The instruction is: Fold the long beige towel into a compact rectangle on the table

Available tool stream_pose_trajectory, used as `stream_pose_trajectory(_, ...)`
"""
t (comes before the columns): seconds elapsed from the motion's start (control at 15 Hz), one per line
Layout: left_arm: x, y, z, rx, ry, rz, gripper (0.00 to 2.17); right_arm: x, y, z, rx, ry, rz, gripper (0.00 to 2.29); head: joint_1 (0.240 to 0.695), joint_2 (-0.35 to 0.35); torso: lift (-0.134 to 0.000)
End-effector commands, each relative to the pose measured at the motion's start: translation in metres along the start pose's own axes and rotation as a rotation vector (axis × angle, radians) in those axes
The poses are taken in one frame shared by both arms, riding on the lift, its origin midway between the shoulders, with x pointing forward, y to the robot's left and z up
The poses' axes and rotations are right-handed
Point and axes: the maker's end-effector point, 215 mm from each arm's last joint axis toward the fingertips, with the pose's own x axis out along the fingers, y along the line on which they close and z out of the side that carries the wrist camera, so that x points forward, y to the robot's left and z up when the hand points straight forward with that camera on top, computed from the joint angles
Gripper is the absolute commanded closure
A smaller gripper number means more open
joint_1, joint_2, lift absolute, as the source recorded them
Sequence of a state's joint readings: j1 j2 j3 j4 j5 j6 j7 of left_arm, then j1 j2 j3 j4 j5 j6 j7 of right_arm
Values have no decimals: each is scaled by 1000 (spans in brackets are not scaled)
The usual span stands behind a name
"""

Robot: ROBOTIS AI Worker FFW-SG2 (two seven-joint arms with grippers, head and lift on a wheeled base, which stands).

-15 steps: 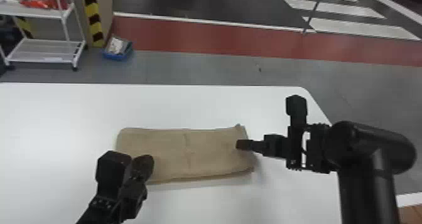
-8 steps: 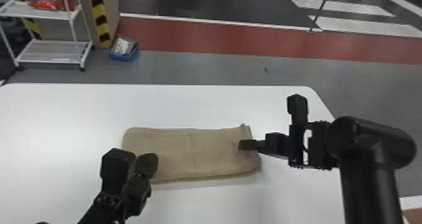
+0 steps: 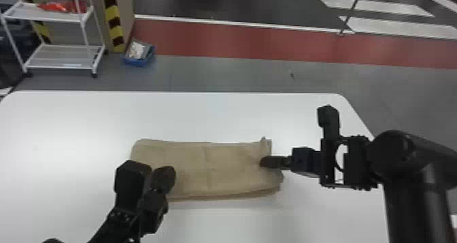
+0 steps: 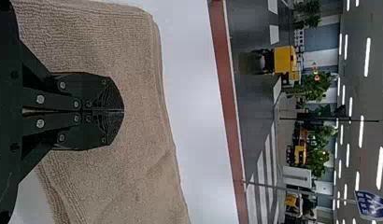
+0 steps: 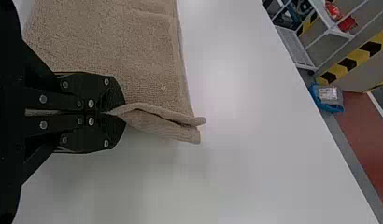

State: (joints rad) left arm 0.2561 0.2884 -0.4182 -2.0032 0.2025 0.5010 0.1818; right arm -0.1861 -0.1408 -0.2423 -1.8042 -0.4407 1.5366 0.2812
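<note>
Towel: long beige terry-cloth towel (image 3: 217,171), folded into a flat, layered rectangle, its long sides running left to right.
Table: smooth white table (image 3: 78,133) with rounded far corners, under the towel and reaching past it on every side.
Towel surface: nubbly weave, mostly flat, with a faint crease across the middle and soft wrinkles toward the right end.
Towel edges: stacked layers show along the near side; the left far corner is rounded, while the right end is uneven, with a small raised fold at its far corner.
Left tool: black two-fingered left tool (image 3: 165,176), over the towel's left part, fingers together with nothing seen between them; whether it touches the cloth I cannot tell.
Right tool: black two-fingered right tool (image 3: 267,161), at the towel's right end, pinching a gathered bit of its edge.
Background: white metal shelf cart (image 3: 61,57) and small blue bin (image 3: 136,62), on the floor beyond the towel, toward the left.
</note>
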Motion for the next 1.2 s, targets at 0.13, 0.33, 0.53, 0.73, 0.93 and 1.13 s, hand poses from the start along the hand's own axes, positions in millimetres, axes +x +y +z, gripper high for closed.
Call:
stream_pose_trajectory(0.13,0,-3,-3,3,7,-4,1916,-26,23,7,-19,-42,73,1180,695,-158,-124)
stream_pose_trajectory(0.33,0,-10,-6,5,16,-18,1916,-43,34,20,-36,-91,101,1180,695,-158,-124)
stream_pose_trajectory(0.53,-1,-18,-8,0,18,-38,1916,-44,50,14,-33,-88,153,1180,695,-167,-124)
stream_pose_trajectory(0.73,-1,-28,-6,-19,18,-88,1916,-50,68,23,-53,-129,186,1180,695,-165,-124)
stream_pose_trajectory(0.93,-14,-23,-5,-61,44,-144,1916,-56,77,35,-75,-155,186,1180,695,-167,-124)
stream_pose_trajectory(1.13,-25,-7,16,-74,5,-140,1912,-64,86,47,-80,-189,208,1180,695,-148,-124)
